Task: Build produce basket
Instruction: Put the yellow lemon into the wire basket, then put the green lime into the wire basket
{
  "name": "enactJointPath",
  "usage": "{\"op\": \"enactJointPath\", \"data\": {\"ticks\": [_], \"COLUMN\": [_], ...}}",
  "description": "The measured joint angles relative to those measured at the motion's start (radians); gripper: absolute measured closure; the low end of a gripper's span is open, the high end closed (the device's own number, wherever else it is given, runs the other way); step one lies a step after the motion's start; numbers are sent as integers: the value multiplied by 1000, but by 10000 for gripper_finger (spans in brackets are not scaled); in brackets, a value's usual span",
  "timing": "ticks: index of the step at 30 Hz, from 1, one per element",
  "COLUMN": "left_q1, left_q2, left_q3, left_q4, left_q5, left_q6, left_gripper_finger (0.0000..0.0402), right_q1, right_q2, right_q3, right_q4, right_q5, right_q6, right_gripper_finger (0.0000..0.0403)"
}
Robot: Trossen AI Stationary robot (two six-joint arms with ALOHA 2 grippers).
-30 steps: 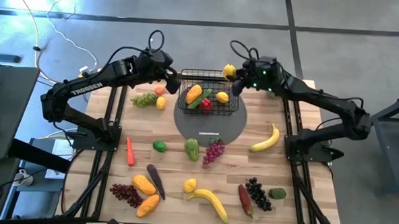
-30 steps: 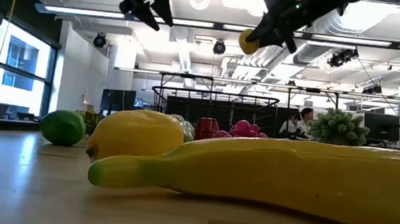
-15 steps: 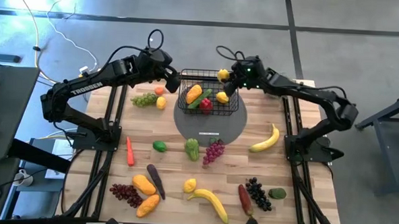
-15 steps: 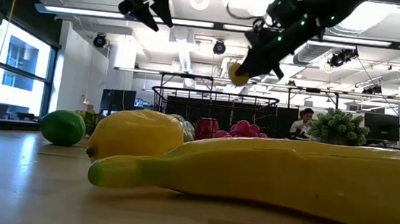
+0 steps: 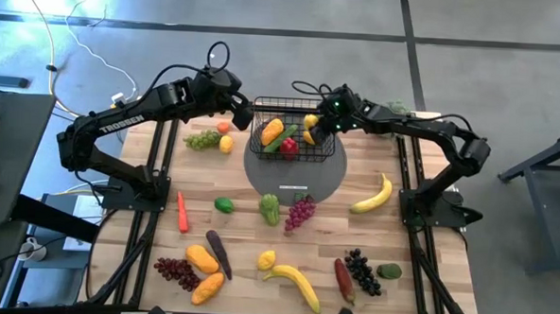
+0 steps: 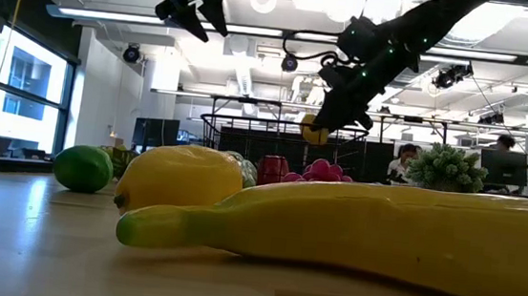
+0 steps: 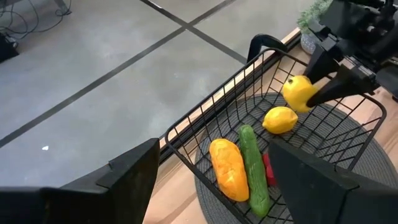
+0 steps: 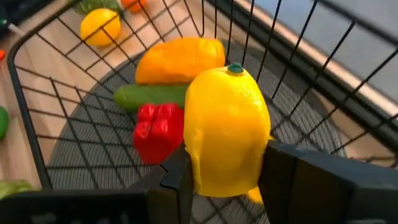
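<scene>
Well, we're only partly through this one: the basket (image 5: 292,134) on its grey disc (image 5: 293,177) holds an orange fruit (image 7: 228,169), a cucumber (image 7: 254,170), a red pepper (image 8: 160,132) and one lemon (image 7: 280,119), while most of the produce lies scattered over the table (image 5: 419,229) — bananas (image 5: 373,196), grapes (image 5: 299,213), a carrot (image 5: 182,211) and more. Our right gripper (image 5: 312,123) hangs over the basket's right side, fingers pinching a second lemon (image 8: 226,129), bright yellow with a green tip, just above the load. Our left gripper (image 5: 243,105) waits off the basket's left rim, fingers spread, holding nothing.
</scene>
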Motion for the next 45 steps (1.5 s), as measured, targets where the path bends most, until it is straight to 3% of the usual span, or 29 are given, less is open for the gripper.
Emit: {"op": "enactJointPath", "data": {"ticks": [8, 22, 29, 35, 45], "left_q1": [0, 0, 0, -6, -131], "left_q2": [0, 0, 0, 0, 0], "left_q3": [0, 0, 0, 0, 0], "left_q4": [0, -23, -94, -217, -373], "left_q5": [-1, 0, 8, 116, 176], "left_q6": [2, 2, -30, -76, -29], "left_gripper_finger": [110, 110, 110, 110, 110], "right_q1": [3, 3, 1, 0, 1], "right_q2": [0, 0, 0, -2, -2], "right_q3": [0, -1, -1, 51, 173], "right_q4": [-97, -103, -103, -104, -247], "right_q5": [-32, -42, -42, -42, -42], "right_q6": [38, 64, 74, 71, 75], "right_gripper_finger": [284, 189, 189, 194, 194]}}
